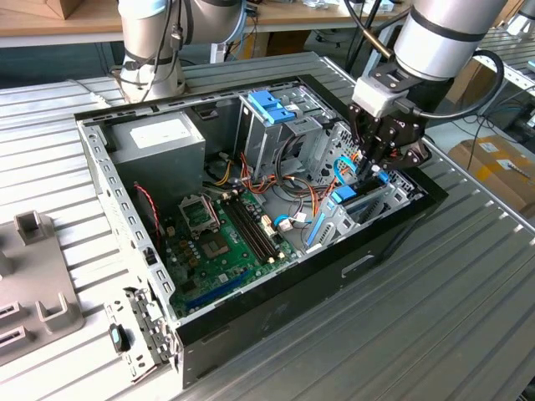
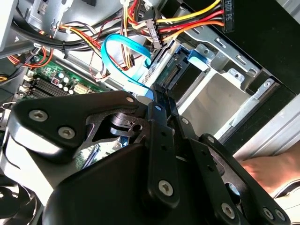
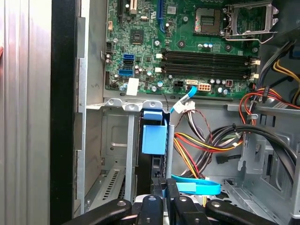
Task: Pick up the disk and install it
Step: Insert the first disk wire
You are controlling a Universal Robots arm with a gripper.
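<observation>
The disk (image 1: pixel 345 198) stands on edge in the metal bay at the exterior view's right end of the open computer case (image 1: pixel 376 251). Its light-blue rail (image 3: pixel 153 137) shows in the first wrist view, and its connector end (image 2: pixel 171 75) in the second wrist view. My gripper (image 1: pixel 378 167) hangs just above the bay. The gripper (image 2: pixel 158 96) points its black fingers at the disk's end, and I cannot tell whether it touches. The gripper (image 3: pixel 164 188) is in line with the disk's slot.
A blue data cable (image 2: pixel 117 51) and bundled power wires (image 3: pixel 211 145) lie close beside the bay. The motherboard (image 1: pixel 221 242), a grey power-supply box (image 1: pixel 159 138) and a drive cage with a blue bracket (image 1: pixel 272 107) fill the case. A person's hand (image 2: pixel 262 171) is outside the case wall.
</observation>
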